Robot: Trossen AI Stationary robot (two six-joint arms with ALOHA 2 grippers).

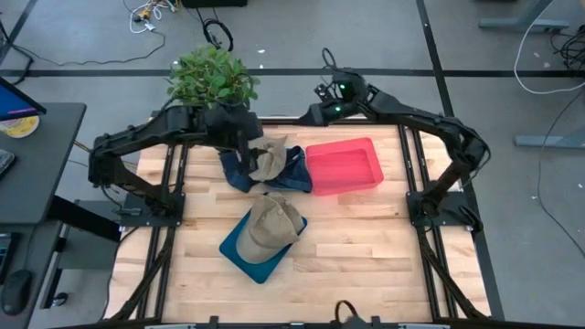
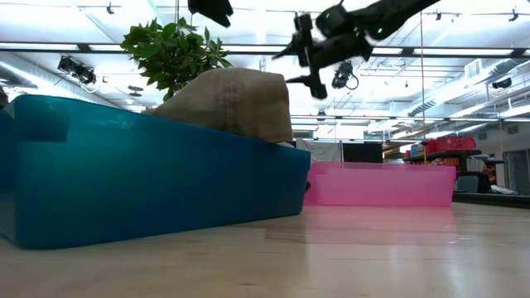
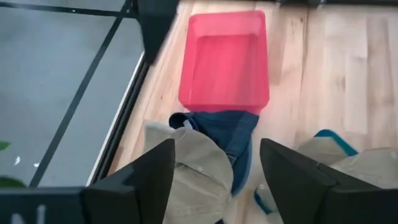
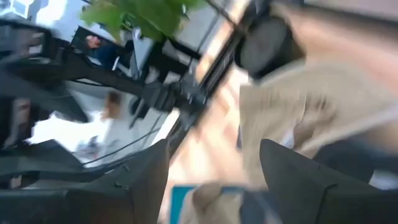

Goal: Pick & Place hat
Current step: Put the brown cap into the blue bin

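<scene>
1. A tan hat (image 2: 236, 101) is resting on the rim of a teal bin (image 2: 149, 178), which is sitting on the wooden tabletop (image 2: 331, 257).
2. A pink bin (image 2: 381, 184) is standing behind it.
3. A plant (image 2: 170, 50) is rising behind the teal bin.
4. A dark tool (image 2: 319, 45) is hanging high above the bins, its fingers unclear.

Potted plant (image 1: 212, 77) at 11 o'clock, just off far table edge. Wooden table (image 1: 366, 247) light, planked, black frame rails either side. Dark desk (image 1: 37, 155) at 9 o'clock, beside table; yellow disc (image 1: 18, 124) on it. Cables (image 1: 151, 13) loose on grey floor at 11 o'clock; white cable (image 1: 539, 46) at 2 o'clock.
</scene>
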